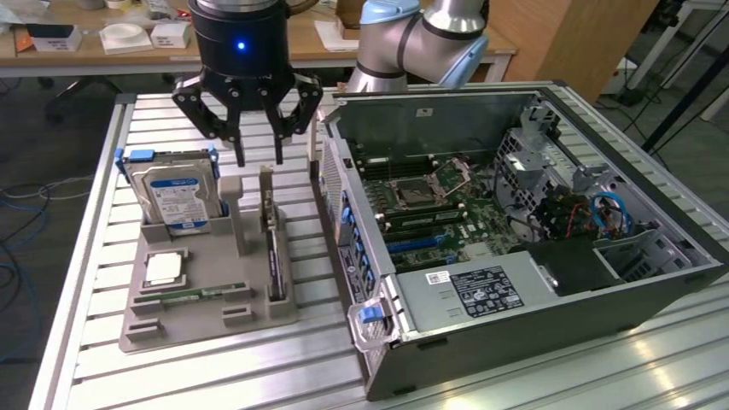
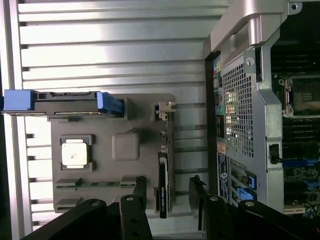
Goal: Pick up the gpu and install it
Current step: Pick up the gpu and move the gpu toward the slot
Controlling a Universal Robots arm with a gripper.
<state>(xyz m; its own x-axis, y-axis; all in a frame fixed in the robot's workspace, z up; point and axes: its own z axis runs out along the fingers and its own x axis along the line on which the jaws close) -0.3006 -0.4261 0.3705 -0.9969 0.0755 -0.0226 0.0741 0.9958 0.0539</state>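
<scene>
While the gripper (image 1: 259,160) hangs spread, the gpu (image 1: 273,256) stands on edge in its tray (image 1: 188,331);
wrist view: gpu lined up between the fingers (image 2: 140,194); exterior view: fingers above it, not touching.

Bright, even lt; glare — table slats (image 2: 115,50)
</scene>
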